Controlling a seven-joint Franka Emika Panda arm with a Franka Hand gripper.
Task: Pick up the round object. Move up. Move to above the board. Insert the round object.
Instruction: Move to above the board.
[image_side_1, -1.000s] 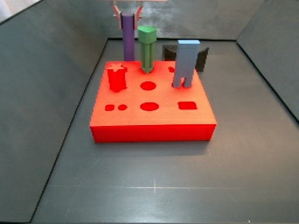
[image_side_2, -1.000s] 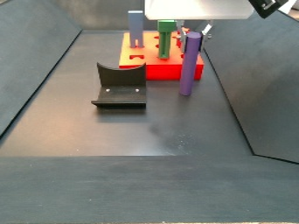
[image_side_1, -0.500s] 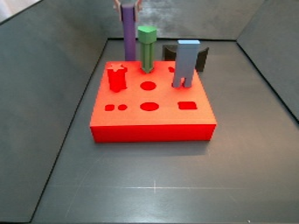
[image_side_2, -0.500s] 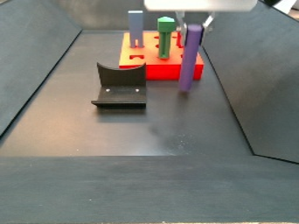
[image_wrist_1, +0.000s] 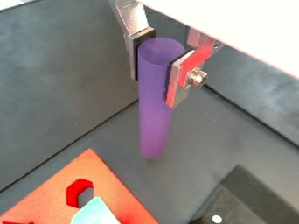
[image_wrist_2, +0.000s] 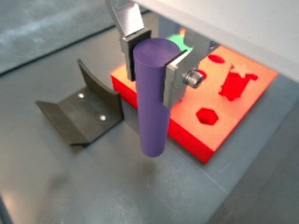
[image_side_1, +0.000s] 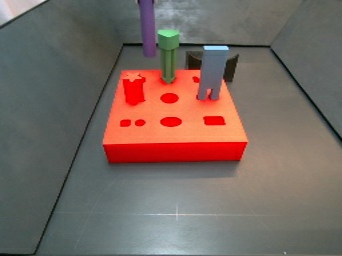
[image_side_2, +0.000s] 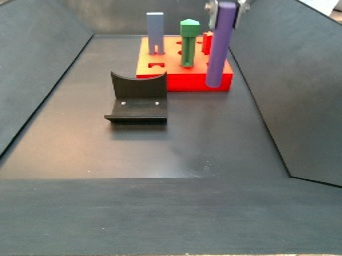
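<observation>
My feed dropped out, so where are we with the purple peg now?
Pick-up looks done: the claw is shut on the purple peg, which hangs clear of the floor. In hand: lifting, the peg beside the red board, not above it. Left: move over the board and insert it.

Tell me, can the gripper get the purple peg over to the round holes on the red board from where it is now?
Probably yes. The gripper holds the purple peg lifted off the floor, beside the red board. The round hole shows open, though the green peg stands close behind it.

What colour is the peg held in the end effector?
Purple. The round object, clamped in the end effector, shows best in a wrist view.
</observation>
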